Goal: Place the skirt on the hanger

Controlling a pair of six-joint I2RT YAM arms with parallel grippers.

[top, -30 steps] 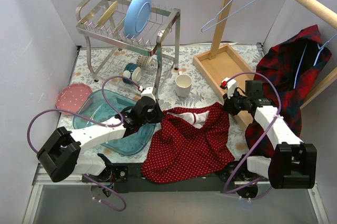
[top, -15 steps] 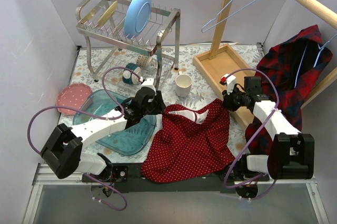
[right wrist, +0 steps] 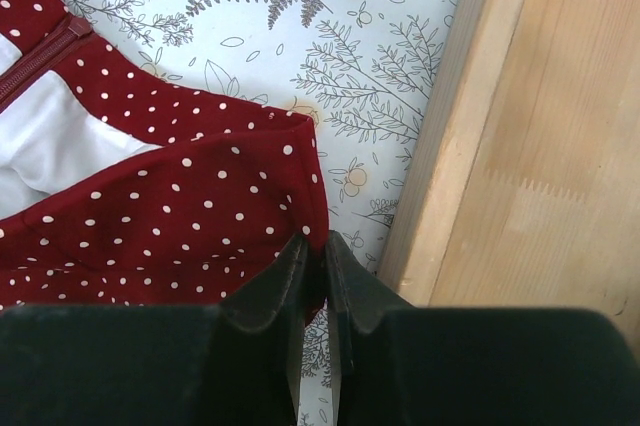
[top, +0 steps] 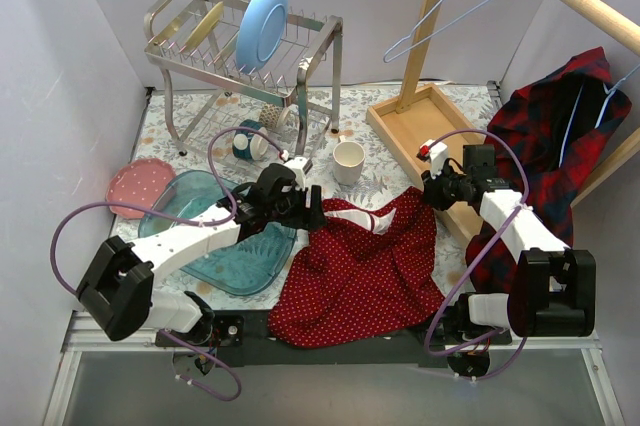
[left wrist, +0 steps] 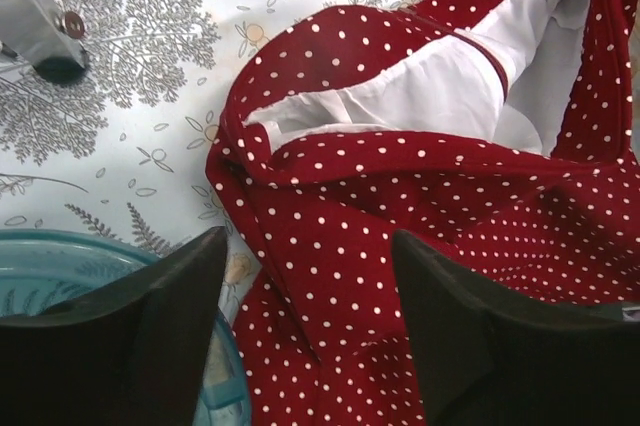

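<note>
While it lay rumpled at the near edge of the bench (top: pixel 385 174), the skirt (top: pixel 365 266) showed soft red cloth, white dots and pale lining; the left gripper (left wrist: pixel 310 281) gaped empty over it, the right gripper (right wrist: pixel 314 264) hovered barely open at its corner.

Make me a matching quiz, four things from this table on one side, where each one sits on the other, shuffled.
1 skirt
2 blue plate
3 white cup
4 plaid shirt

A standing in the dish rack
B hanging at the far right
C spread on the table
D upright beside the wooden tray

Pairs: 1-C, 2-A, 3-D, 4-B
</note>
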